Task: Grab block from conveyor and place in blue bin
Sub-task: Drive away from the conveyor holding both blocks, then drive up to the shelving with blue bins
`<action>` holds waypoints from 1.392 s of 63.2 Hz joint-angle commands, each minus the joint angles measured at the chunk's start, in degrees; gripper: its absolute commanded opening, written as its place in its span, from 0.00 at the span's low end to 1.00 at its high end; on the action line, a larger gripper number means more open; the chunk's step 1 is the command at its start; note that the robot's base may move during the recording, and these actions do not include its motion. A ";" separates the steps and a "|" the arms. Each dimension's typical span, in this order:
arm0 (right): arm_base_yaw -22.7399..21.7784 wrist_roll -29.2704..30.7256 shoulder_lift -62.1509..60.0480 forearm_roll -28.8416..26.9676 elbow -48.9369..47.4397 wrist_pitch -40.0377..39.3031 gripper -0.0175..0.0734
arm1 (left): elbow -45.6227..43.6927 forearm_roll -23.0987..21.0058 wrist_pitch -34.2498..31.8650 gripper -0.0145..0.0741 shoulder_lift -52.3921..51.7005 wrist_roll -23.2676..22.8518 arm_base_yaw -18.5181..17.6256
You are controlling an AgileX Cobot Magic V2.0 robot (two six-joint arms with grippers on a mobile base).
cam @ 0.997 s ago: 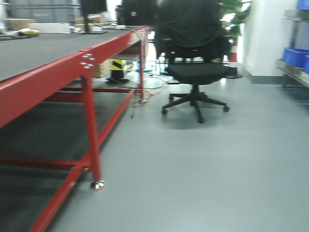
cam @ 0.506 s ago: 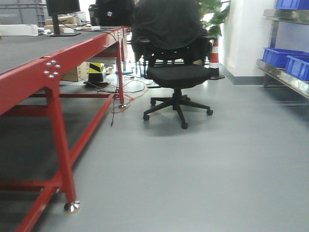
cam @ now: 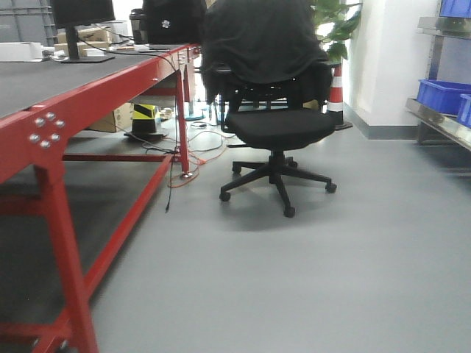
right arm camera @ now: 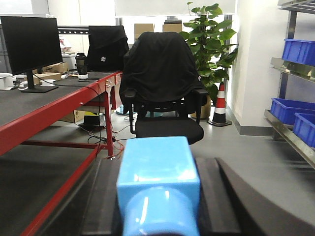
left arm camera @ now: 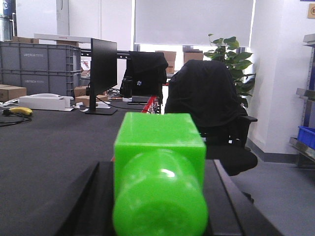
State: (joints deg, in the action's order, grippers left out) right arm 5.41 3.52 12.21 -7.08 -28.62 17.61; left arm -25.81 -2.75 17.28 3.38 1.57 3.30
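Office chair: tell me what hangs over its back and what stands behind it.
A black jacket drapes over the office chair, hiding its backrest completely. Behind it stand a leafy green plant and a striped traffic cone.

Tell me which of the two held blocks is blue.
The light blue block in the right gripper; the left gripper holds the bright green block instead.

A black office chair [cam: 280, 126] stands on grey floor [cam: 331, 279], white wall [cam: 383, 66] and probably a plant [cam: 335, 22] behind.
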 commanded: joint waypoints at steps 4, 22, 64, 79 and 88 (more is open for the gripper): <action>0.01 0.32 -0.18 0.49 -0.38 -1.47 0.01 | 0.00 -0.38 -0.70 0.04 -0.22 -0.10 -0.02; 0.01 0.32 -0.18 0.49 -0.38 -1.47 0.01 | 0.00 -0.38 -0.70 0.04 -0.22 -0.10 -0.02; 0.01 0.32 -0.18 0.49 -0.38 -1.58 0.01 | 0.00 -0.38 -0.70 0.04 -0.22 -0.10 -0.02; 0.01 0.32 -0.18 0.49 -0.38 -1.58 0.01 | 0.00 -0.38 -0.70 0.04 -0.22 -0.10 -0.02; 0.01 0.32 -0.18 0.49 -0.38 -1.58 0.01 | 0.00 -0.38 -0.70 0.04 -0.22 -0.10 -0.02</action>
State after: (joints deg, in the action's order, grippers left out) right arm 5.41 3.52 12.21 -7.08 -28.62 17.61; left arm -25.72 -2.75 17.28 3.38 1.57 3.30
